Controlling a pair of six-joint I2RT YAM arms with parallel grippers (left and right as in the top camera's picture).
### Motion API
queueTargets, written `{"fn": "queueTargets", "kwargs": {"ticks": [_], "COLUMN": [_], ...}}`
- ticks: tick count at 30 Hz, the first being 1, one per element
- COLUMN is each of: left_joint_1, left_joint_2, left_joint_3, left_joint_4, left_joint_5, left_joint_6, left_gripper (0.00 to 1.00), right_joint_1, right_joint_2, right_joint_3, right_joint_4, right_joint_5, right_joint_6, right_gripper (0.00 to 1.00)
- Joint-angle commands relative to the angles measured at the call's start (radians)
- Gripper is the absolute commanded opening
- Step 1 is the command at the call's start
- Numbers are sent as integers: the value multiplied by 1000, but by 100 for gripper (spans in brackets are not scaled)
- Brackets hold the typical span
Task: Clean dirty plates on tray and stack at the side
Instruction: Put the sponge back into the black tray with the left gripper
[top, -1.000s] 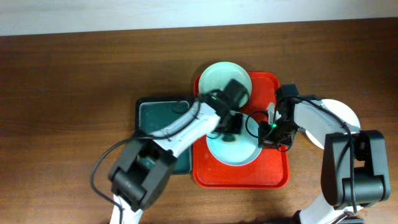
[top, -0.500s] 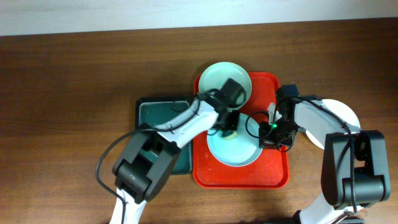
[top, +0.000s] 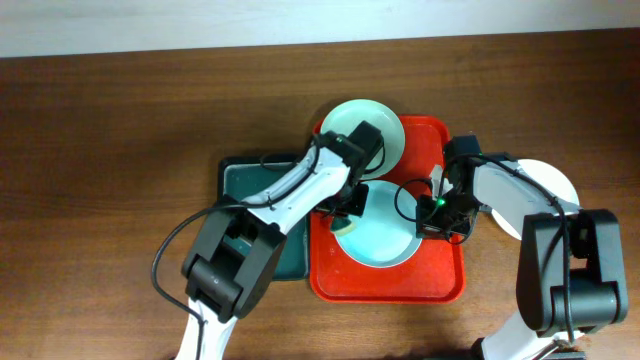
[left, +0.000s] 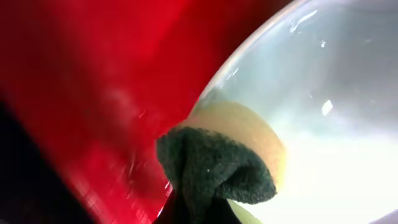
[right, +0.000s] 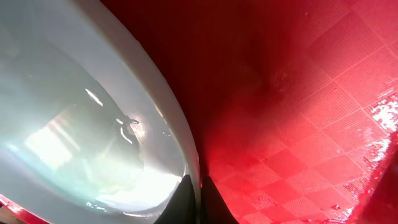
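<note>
Plate (top: 385, 240) face-up, tray (top: 440, 280) lengthwise front-to-back, sponge (left: 214, 171) touching

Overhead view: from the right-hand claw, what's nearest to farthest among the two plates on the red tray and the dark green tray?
From the right gripper:
1. Front plate, on its left, rim touching it.
2. Back plate, at the red tray's far end.
3. Dark green tray, left of the red tray.
</note>
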Motion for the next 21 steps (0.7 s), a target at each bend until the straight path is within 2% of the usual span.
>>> {"fn": "queueTargets", "kwargs": {"ticks": [1,5,9,12,14,18,21], "left_joint_1": [32,76,141,187,217,260,288], "left_joint_2": [-5,-70,-146,-147,-147,-147,-147], "left_joint_3": [177,332,341,321,245,8,-175], "left_joint_4": [-135,-309,-409,-462,-435,-267,-113], "left_joint_5": [-51,-73,-206,-238,-239,-232,-138], "left_joint_6": [-14,-13,-14,-14,-14,-14,-14], "left_gripper": [0,0,0,0,0,0,0], "right_joint_1": [2,2,2,2,2,2,2], "right_joint_2": [9,9,9,9,9,9,9], "right_joint_3": [-17,-17,-17,-17,-17,-17,-17], "right_joint_4": [-3,-5,-13,-18,-18,-19,-20], "right_joint_5": [55,55,55,55,55,55,55], "right_joint_6": [1,1,1,1,1,1,1], "right_gripper": [4,4,4,4,4,4,4]}}
